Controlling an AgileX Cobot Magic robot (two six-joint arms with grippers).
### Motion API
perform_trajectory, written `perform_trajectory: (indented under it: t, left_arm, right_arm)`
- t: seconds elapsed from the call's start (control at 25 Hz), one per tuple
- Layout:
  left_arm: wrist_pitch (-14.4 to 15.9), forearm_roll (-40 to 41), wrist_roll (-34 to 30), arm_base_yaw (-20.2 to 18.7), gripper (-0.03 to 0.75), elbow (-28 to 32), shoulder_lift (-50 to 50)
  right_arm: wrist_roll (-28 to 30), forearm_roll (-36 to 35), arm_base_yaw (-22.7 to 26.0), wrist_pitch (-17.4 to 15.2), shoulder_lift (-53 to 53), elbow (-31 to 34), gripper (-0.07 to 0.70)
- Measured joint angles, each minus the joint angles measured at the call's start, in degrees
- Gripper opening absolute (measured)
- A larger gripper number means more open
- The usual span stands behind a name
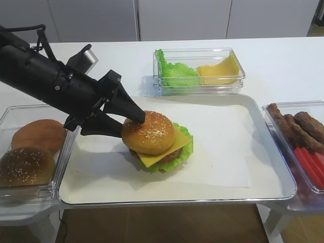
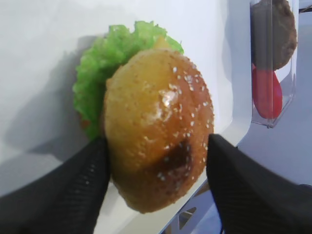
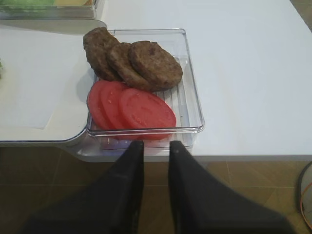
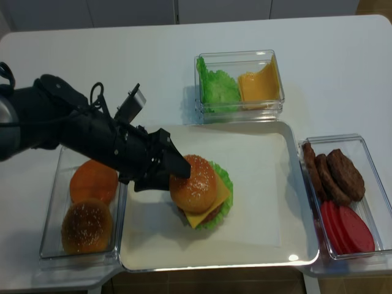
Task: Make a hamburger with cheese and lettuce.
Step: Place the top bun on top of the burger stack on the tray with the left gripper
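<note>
The hamburger (image 1: 154,139) stands on the white tray (image 1: 253,109), left of its middle: brown patty, ruffled green lettuce (image 1: 188,147), square yellow cheese (image 1: 152,161) and sesame bun on top. My left gripper (image 1: 132,126) reaches in from the left with its fingers on either side of the top bun (image 2: 156,122), both touching it. The lettuce (image 2: 97,73) shows behind the bun in the left wrist view. My right gripper (image 3: 156,142) hangs above the table's front edge, empty, with a narrow gap between its fingers. It does not show in the high views.
A clear box at the left holds one plain bun and one sesame bun. A box behind the tray holds green leaves (image 1: 174,71) and bent orange-yellow slices (image 1: 220,71). A box at the right holds patties (image 3: 136,61) and tomato slices (image 3: 131,107).
</note>
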State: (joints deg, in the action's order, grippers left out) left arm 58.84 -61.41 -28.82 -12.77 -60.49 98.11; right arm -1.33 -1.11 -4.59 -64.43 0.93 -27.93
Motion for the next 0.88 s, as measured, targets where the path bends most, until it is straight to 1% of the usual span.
perform_trajectory:
  t: [0.48, 0.76, 0.88]
  left_arm:
    - [-2.57, 0.00, 0.00, 0.00, 0.460, 0.00, 0.00]
    - [-2.70, 0.00, 0.00, 0.00, 0.460, -0.10, 0.00]
    - [-2.29, 0.03, 0.00, 0.00, 0.460, -0.88, 0.00]
  right_arm:
    - [0.00, 0.00, 0.00, 0.00, 0.00, 0.00, 0.135]
    - [0.13, 0.00, 0.00, 0.00, 0.00, 0.00, 0.135]
    - [0.13, 0.00, 0.00, 0.00, 0.00, 0.00, 0.135]
